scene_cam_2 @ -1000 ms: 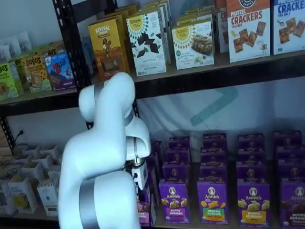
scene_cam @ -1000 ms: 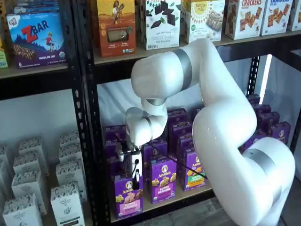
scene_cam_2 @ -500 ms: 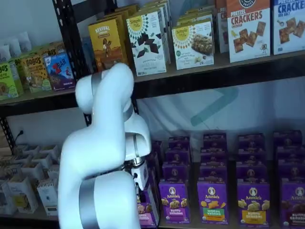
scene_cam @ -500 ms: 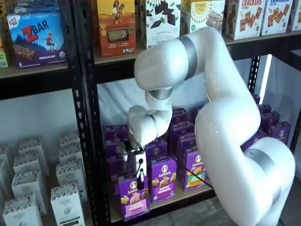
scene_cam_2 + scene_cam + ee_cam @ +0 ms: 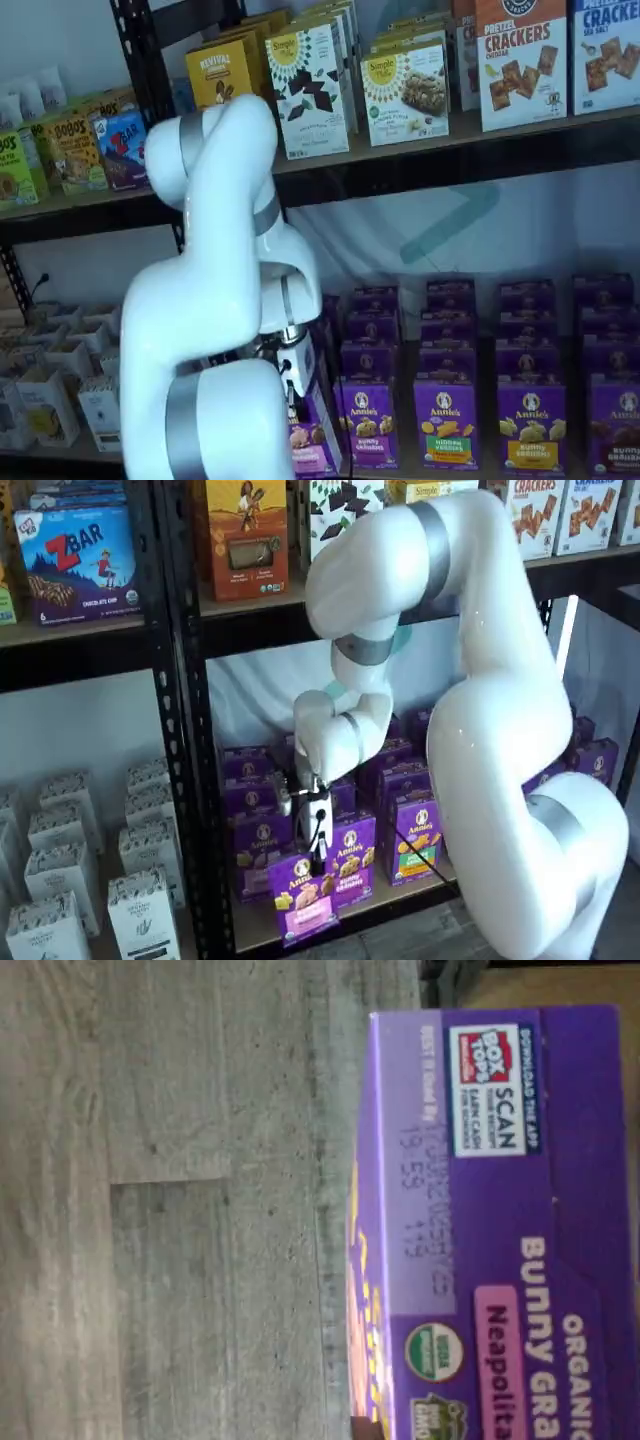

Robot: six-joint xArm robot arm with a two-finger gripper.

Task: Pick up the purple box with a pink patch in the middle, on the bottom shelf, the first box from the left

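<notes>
— See that? The purple box (image 5: 303, 903) has come off its row. A moment back it stood square at the front of the bottom shelf (image 5: 255, 932); now it hangs past the black rail, tipped, its lower corner out over the floor.

— And the gripper (image 5: 318, 857)?

— Clamped on the top of the box. You can see the black fingers (image 5: 319, 832) running down onto the upper edge, closed against the cardboard, no gap left over. In the other shelf view the box (image 5: 312, 445) only peeks out beside the arm (image 5: 215, 300), still leaning.

— So the pick is mostly done?

— I'd say the grip has taken and the box is free of its neighbours. What's left is carrying it clear. The wrist view shows the box top (image 5: 500, 1210) with grey floor planks (image 5: 170, 1200) beside it, so it's already out beyond the shelf edge.

— Anything in the way?

— The next Annie's box (image 5: 350, 860) stands just beside it, upright, and looks undisturbed. The black upright (image 5: 190, 780) is close on the other side, and beyond that the white boxes (image 5: 140, 910) in the neighbouring bay. The upper shelf (image 5: 260, 620) with the orange box is well above. The tilt bothers me more: held by the top only, it could swing or slip.
</notes>
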